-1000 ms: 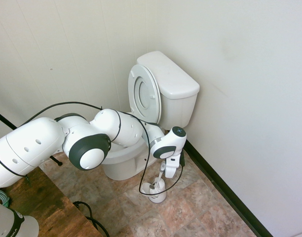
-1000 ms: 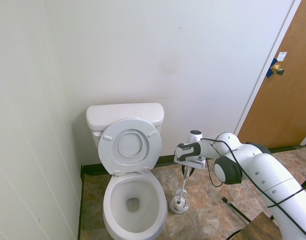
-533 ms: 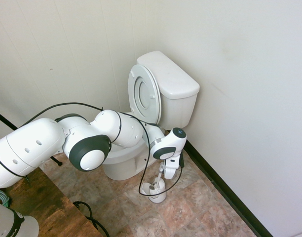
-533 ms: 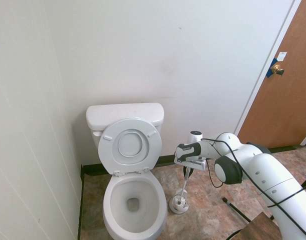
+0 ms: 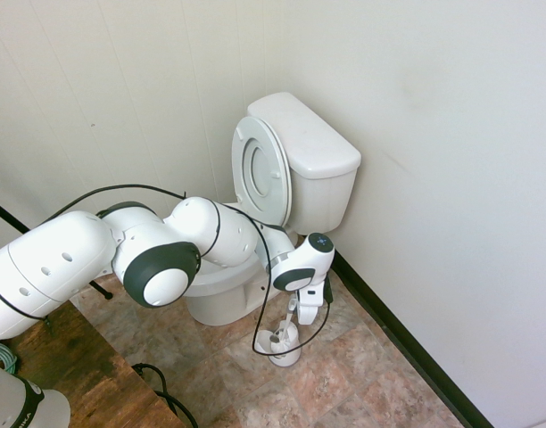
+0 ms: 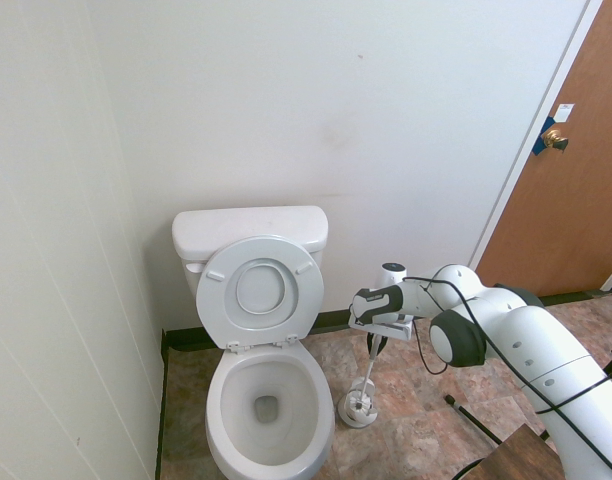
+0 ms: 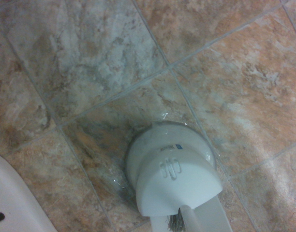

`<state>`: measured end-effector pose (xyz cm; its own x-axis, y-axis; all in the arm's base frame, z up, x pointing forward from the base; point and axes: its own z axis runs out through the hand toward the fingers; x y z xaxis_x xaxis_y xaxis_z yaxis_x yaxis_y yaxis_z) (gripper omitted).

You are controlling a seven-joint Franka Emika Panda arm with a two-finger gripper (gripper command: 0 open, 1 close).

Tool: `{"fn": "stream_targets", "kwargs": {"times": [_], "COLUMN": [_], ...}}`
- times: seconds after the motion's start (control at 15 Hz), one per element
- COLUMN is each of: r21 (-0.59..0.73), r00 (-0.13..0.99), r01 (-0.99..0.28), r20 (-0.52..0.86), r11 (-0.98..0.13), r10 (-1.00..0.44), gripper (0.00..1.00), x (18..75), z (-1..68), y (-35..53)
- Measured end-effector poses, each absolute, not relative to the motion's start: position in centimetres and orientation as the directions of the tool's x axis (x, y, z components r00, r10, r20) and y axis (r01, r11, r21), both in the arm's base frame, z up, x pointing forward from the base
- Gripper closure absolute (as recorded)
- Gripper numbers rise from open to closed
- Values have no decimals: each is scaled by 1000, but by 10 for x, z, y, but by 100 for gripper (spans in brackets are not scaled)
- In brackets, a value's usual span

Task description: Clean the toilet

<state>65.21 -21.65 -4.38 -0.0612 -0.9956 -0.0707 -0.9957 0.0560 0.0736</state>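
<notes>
Toilet [image 6: 271, 410] stands against the wall, lid upright; the brush holder [image 6: 357, 407] sits on the floor just beside it. The tool [image 6: 376, 342], closed on the brush handle [image 6: 370, 367], hangs above the holder. A wooden door [image 6: 571, 190] stands beyond the arm.

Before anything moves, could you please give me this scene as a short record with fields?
toilet: large, white, against the wall
seat: raised, leaning back toward the tank
tank lid: on, flat
brush: handle up, base end in its holder
holder: white, standing on the floor beside the toilet
end effector: shut on the brush handle
door: brown, brass knob
</notes>
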Motion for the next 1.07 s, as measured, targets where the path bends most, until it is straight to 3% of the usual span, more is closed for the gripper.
{"fn": "stream_targets", "kwargs": {"times": [0.67, 1.07], "r21": [-11, -63], "r00": [0, 40], "r01": [-1000, -997], "r20": [-49, -45], "r11": [0, -37], "r10": [-999, -998], "gripper": [100, 100], "x": [561, 522], "z": [-37, 30], "y": [-180, -161]}}
